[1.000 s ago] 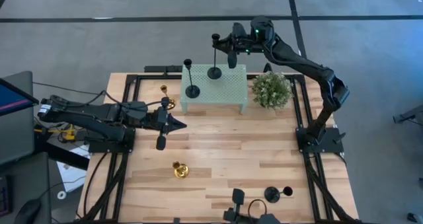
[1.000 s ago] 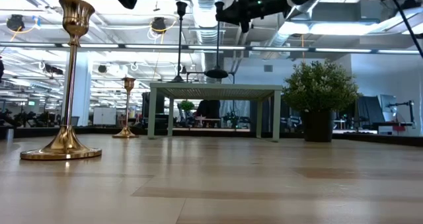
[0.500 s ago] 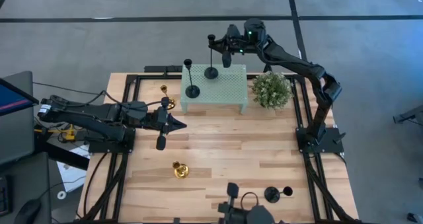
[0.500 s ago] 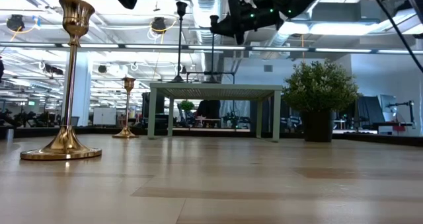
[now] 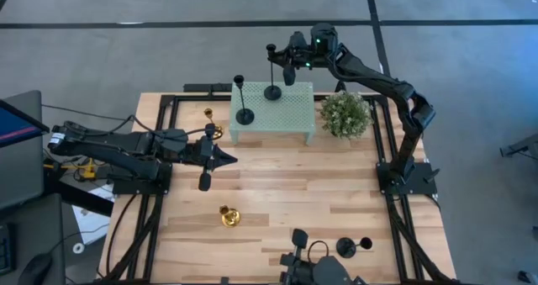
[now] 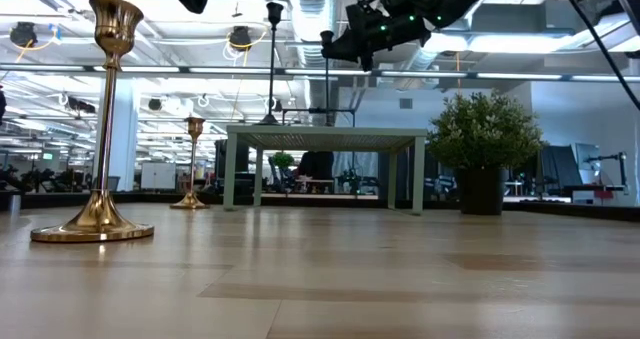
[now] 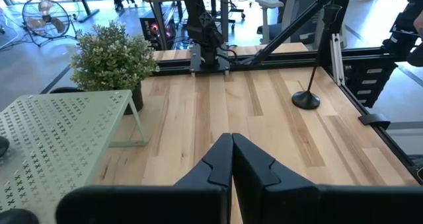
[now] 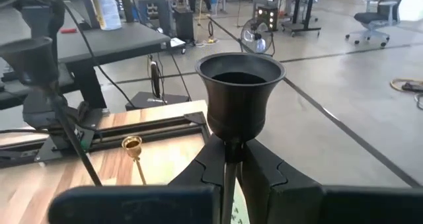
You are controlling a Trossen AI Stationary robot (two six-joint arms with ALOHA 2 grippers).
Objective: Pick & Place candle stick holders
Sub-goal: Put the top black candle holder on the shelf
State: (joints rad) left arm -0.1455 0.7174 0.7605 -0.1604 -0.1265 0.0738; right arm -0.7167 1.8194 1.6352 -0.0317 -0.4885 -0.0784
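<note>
light wood plank worktop [image 5: 336, 205] with black frame rails, grey floor around; open workshop beyond with desks, fan, ceiling ducts. right end effector [image 5: 288, 65] at 12 o'clock over mint perforated stand [image 5: 290, 113], clamped shut on stem of black candle stick holder [image 5: 271, 75], base on or just over stand top. second black holder [image 5: 243, 104] on stand at 11. gold holder [image 5: 212, 122] beside stand, another gold one [image 5: 228, 215] at 7. third black holder [image 5: 349, 246] at 5. potted plant [image 5: 345, 113] at 1. left end effector [image 5: 220, 155] at 9, closed, empty.
</note>
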